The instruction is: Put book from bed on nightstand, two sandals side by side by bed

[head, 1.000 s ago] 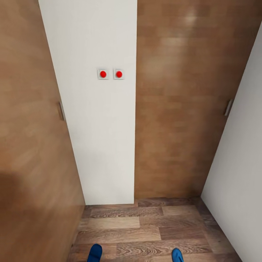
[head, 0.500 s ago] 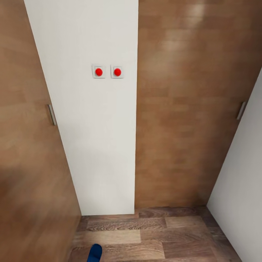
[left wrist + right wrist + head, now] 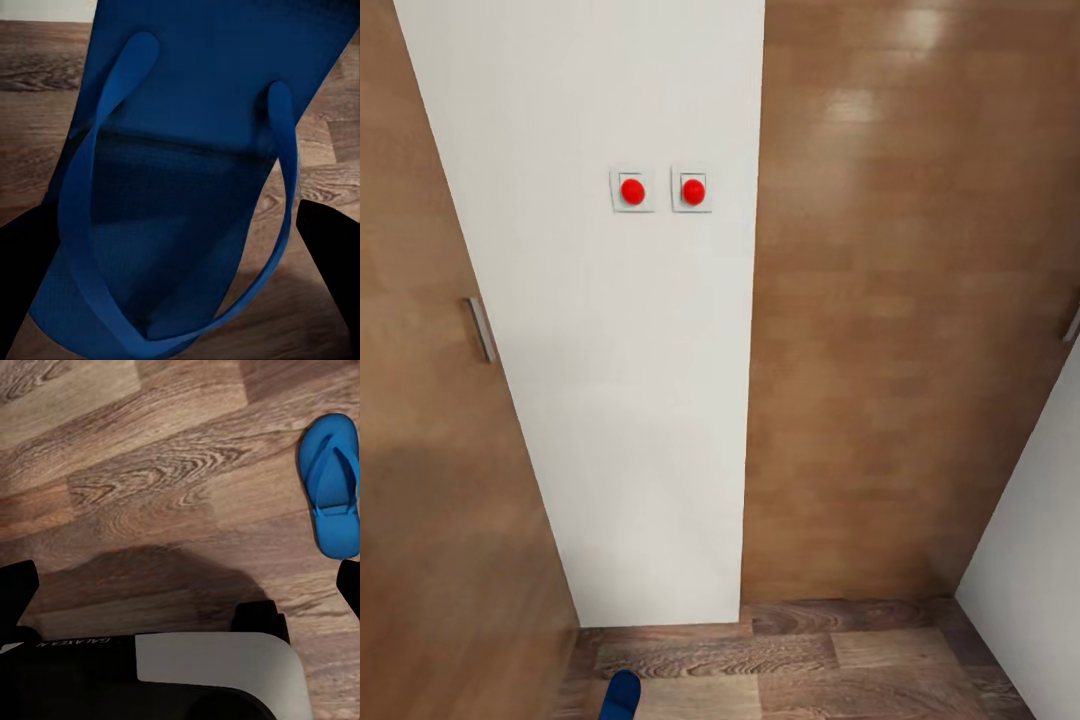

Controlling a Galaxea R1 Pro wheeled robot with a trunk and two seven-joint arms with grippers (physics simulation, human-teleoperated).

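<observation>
Left claw (image 3: 180, 300) gripping bright blue flat sandal (image 3: 187, 172); right claw open and empty; second blue sandal (image 3: 330, 484) on wood-plank floor (image 3: 150, 472); I judge placement pending.

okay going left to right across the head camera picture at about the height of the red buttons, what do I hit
Brown wood door with a metal handle → white wall panel → left red button → right red button → brown wood panel.
</observation>
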